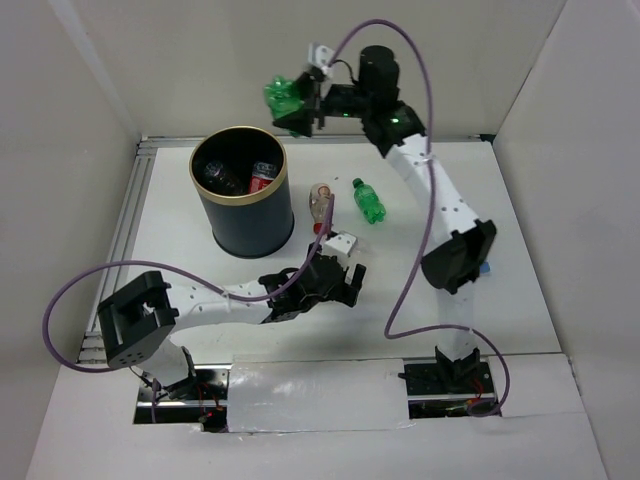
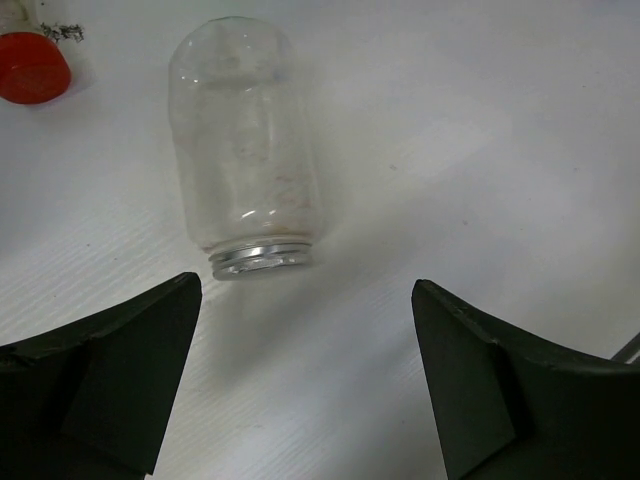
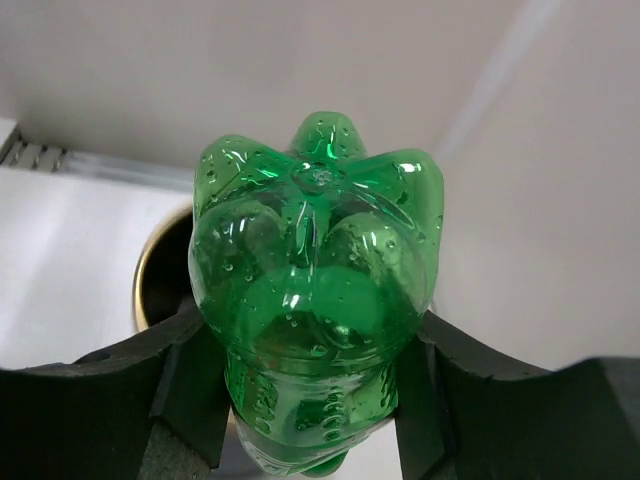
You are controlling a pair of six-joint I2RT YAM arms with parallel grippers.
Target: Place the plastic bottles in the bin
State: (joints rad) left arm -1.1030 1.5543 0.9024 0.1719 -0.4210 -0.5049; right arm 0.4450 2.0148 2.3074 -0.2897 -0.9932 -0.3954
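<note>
My right gripper (image 1: 298, 101) is raised at the back, just right of the bin (image 1: 240, 215), and is shut on a green bottle (image 1: 284, 96). In the right wrist view the bottle's base (image 3: 315, 250) points at the camera between the fingers (image 3: 180, 380), and the bin's gold rim (image 3: 147, 285) shows behind on the left. A second green bottle (image 1: 368, 200) lies on the table. A clear bottle (image 1: 320, 198) lies right of the bin. My left gripper (image 1: 351, 282) is open and empty, low over the table; the silver-capped clear bottle (image 2: 245, 150) lies just beyond its fingertips (image 2: 150, 340).
Bottles with red labels (image 1: 262, 178) lie inside the bin. A red-capped bottle lies on the table left of the clear bottle. White walls enclose the table on three sides, and a metal rail (image 1: 130, 215) runs along the left edge.
</note>
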